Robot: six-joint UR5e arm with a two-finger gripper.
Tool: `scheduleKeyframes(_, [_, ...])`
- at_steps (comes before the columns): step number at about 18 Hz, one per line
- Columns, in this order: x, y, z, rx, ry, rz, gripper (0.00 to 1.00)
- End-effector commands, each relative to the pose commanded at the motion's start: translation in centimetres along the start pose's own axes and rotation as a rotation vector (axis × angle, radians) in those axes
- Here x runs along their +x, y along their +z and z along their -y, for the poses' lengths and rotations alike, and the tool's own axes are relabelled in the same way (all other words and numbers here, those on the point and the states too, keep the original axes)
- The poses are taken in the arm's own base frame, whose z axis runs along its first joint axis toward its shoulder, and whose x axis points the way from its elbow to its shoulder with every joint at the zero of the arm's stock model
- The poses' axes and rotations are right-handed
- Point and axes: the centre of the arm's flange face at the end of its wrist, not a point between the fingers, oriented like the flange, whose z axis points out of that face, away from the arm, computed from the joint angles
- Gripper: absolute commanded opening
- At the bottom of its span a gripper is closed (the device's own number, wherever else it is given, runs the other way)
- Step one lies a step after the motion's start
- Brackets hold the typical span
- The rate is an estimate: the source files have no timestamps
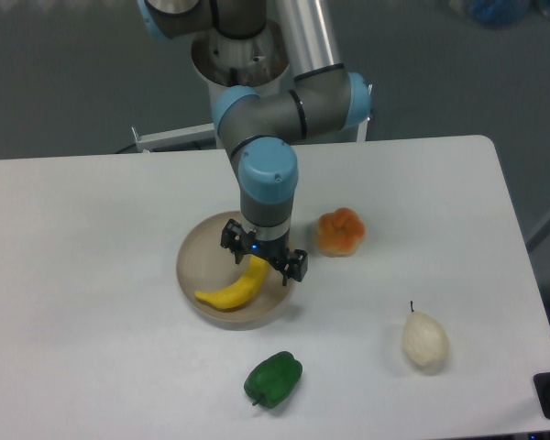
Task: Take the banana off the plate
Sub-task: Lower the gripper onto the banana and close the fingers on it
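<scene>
On the round tan plate, left of centre on the white table, lay the banana, curved, with its left tip near the plate's near-left rim and its far end hidden under the gripper. Hung directly over that far half, the 2 fingers spread apart with nothing between them, 1 toward the far left and 1 toward the near right, straddling the fruit's line. Could not tell from this single view whether the tips were level with the banana or above it.

Judged as the approach before the grasp. Best done by lowering straight down so the fingers pass on either side of the body, across its width and not along its length, closing near the thick middle rather than the tapering end. Worth stopping short of the plate floor, and keeping the near-right finger clear of the low rim beside it.

Banana: smooth, glossy, bright yellow, probably hard plastic and apt to slip or roll on its curve. Plate: matte, shallow. Elsewhere: a lumpy orange-brown bread roll just right of the plate, a pale cream pear with a thin stem at near right, a shiny green pepper near the front.
</scene>
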Motion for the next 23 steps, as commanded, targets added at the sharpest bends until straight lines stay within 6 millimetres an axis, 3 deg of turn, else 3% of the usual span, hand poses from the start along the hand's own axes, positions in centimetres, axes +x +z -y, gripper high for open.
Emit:
scheduleKeyframes(11, [1.4, 2.7, -0.1, -0.052, 0.027, 0.001, 0.99])
scheduleKeyframes(12, [1.4, 2.8, -0.1, -0.053, 0.027, -0.001, 0.86])
scheduleKeyframes(14, [1.5, 2.8, -0.1, -0.053, 0.028, -0.003, 0.51])
scheduleKeyframes(15, [1.5, 2.7, -0.1, -0.052, 0.028, -0.002, 0.45])
scheduleKeyframes(23, [1.4, 2.1, -0.4, -0.042, 0.025, 0.002, 0.37])
